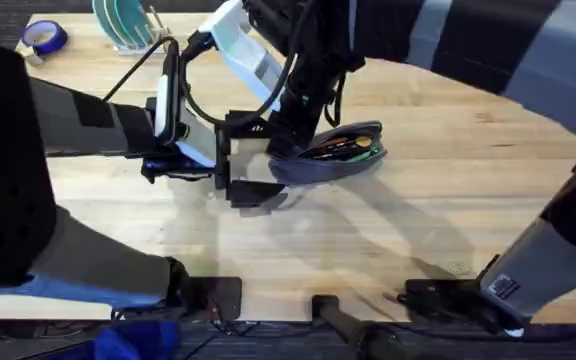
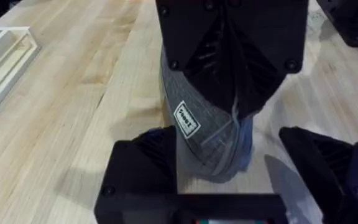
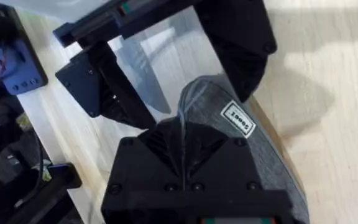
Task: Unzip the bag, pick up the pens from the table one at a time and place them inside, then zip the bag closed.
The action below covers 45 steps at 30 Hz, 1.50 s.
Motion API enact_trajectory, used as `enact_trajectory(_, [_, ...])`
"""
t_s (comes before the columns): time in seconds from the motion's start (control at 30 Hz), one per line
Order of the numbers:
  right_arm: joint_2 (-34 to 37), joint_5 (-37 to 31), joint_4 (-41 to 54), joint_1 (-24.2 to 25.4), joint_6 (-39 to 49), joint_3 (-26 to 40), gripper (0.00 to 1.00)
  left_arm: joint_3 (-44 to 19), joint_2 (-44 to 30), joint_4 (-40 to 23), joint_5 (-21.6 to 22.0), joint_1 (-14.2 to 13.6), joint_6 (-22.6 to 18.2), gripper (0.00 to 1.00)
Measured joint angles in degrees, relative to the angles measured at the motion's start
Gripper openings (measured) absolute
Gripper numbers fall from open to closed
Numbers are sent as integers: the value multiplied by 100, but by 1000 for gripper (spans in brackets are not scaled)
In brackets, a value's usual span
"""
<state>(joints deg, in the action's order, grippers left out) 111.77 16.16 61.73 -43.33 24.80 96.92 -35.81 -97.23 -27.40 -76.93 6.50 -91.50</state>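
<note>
Right gripper (image 3: 185, 155) we see clamped on the bag (image 3: 241, 124); left gripper (image 2: 229, 180) open around its end.

The middle of the table (image 1: 438, 190) is blocked by the bag (image 1: 333, 160), with both arms crowded at its 9 o'clock end. Open wood is left from 3 to 6 o'clock. At 11 o'clock, a tape roll (image 1: 43, 38) stands.

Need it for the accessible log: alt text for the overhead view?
A grey-blue bag lies mid-table with its zipper open and pens inside, both arms meeting at its near end. The left gripper reaches in from the left, the right gripper from above; blue tape roll sits on the wooden table.
</note>
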Motion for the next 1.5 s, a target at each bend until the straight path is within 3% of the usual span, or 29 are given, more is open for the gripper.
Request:
enact_trajectory(0.67, [0,29,-457,9,-42,0,35,0,0,0,0,0,0,995])
enact_trajectory(1.07, [0,343,-496,369,-83,0,35,0,0,0,0,0,0,995])
enact_trajectory(1.3, [0,361,-510,337,-83,-2,37,0,0,0,0,0,0,995])
enact_trajectory(1.5, [-9,387,-794,324,-102,-302,37,0,0,0,2,0,0,996])
